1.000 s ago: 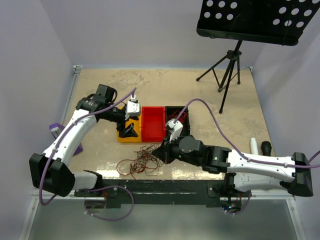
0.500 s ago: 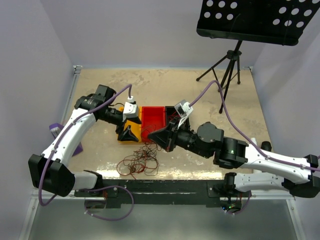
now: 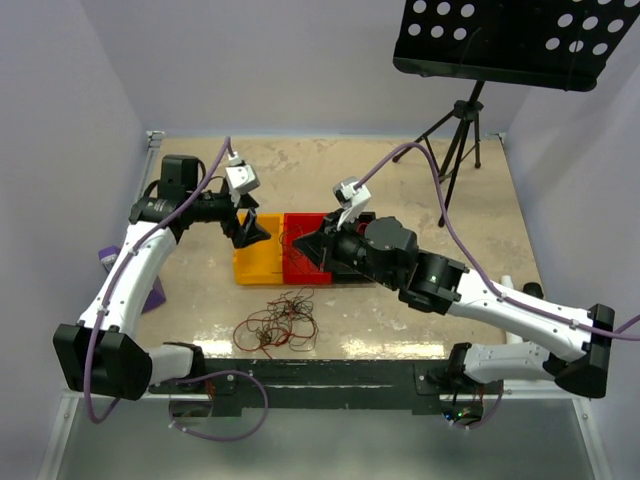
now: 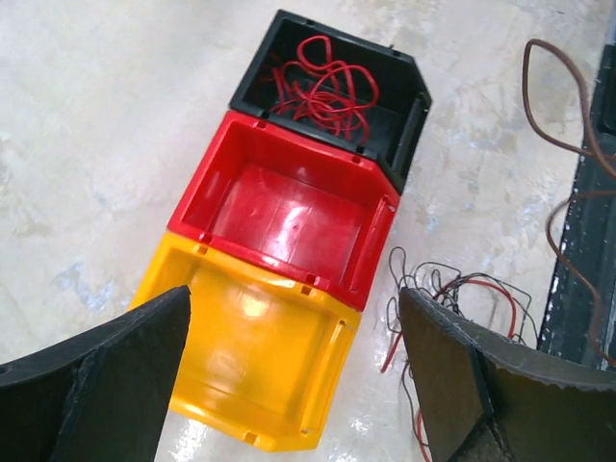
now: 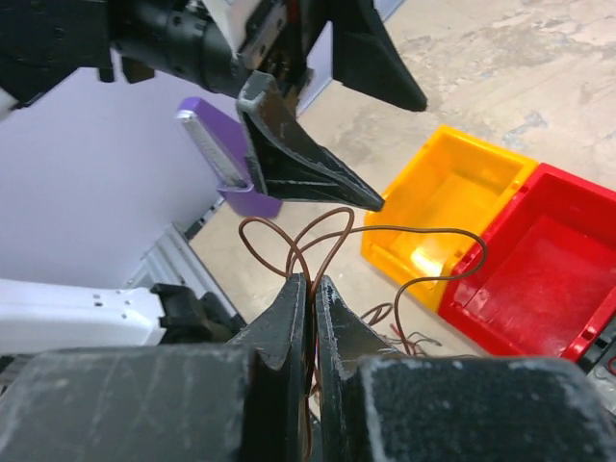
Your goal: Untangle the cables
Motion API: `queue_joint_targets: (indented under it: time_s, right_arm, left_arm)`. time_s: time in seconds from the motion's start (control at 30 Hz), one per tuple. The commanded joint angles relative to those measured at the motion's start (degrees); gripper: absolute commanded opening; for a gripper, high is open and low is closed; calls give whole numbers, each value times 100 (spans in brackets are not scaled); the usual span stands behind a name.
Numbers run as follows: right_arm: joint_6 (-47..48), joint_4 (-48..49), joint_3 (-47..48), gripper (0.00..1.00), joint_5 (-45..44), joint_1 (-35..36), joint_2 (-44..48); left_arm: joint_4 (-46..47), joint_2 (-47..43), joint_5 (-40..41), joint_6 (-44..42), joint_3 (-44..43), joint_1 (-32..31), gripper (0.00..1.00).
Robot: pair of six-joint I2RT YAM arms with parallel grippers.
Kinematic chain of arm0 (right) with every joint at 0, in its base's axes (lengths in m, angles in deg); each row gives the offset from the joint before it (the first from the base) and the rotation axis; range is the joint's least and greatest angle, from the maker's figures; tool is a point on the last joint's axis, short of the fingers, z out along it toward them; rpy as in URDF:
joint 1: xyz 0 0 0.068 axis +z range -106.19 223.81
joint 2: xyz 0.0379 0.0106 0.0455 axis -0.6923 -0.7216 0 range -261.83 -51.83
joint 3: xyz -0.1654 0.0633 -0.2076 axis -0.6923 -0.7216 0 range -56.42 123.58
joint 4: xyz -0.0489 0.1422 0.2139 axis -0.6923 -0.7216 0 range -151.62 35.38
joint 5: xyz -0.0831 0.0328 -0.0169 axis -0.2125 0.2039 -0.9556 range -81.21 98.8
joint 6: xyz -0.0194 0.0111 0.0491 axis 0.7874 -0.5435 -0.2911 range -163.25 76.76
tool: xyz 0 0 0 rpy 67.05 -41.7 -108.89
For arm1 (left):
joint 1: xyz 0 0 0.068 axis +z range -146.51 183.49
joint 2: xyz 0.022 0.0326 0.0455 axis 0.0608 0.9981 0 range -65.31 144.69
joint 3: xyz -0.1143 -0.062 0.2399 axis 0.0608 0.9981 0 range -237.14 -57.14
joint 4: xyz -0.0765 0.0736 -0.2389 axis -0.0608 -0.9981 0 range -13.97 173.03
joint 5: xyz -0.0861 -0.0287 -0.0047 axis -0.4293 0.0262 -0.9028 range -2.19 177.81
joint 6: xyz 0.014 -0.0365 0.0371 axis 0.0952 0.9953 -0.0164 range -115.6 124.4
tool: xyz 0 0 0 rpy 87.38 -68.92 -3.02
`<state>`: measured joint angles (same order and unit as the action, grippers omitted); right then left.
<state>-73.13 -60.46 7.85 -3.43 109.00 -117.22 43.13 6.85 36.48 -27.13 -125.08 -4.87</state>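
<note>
One brown wire point(image 5: 404, 231) is pinched in the right gripper point(image 5: 310, 284), fingers tight together, above the red bin point(image 4: 289, 207). Remaining cables point(image 3: 278, 322) lie tangled on the table point(image 3: 420, 190). Left gripper point(image 4: 294, 303) is spread wide and empty. Risk: loose loops snag the nearby left finger point(image 5: 298, 168), or the wire slips out.

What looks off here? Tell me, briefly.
Red cables lie in the black bin while the red bin beside it sits empty, an odd colour mismatch. A loose tangle sprawls on the table.
</note>
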Motion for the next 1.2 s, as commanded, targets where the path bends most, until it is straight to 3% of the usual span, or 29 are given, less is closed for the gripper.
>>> queue_joint_targets:
  time_s: [0.0, 0.23, 0.37, 0.53, 0.6, 0.67, 0.73, 1.0, 1.17]
  right_arm:
    - [238, 505, -63, 0, 458, -260, -79]
    - [194, 926, -467, 0, 958, -586, -132]
    - [185, 1428, -784, 0, 1845, -709, -237]
    - [10, 2138, -1109, 0, 2872, -1016, -633]
    - [-95, 2525, -1232, 0, 3400, -1201, -791]
    - [-192, 2746, -1277, 0, 3814, -1376, -1011]
    - [-228, 2913, -1277, 0, 4078, -1473, -1256]
    - [-228, 3178, -786, 0, 4150, -1641, -2161]
    - [-17, 2607, 171, 0, 3228, -1632, -3005]
  left_arm:
    - [368, -35, 159, 384, 105, 220, 94]
    - [510, -176, 36, 376, 325, 414, 93]
    - [-69, -202, -570, -466, 361, 423, 92]
    - [-501, -193, -737, -873, 290, 598, 89]
    - [-39, -281, -590, -305, 395, 686, 87]
    - [1312, -596, 444, 1046, 736, 730, 87]
    - [2438, -896, 1358, 1657, 1045, 809, 89]
    - [2092, -580, 1978, 1861, 800, 836, 90]
    - [2118, -738, 2057, 1861, 923, 836, 90]
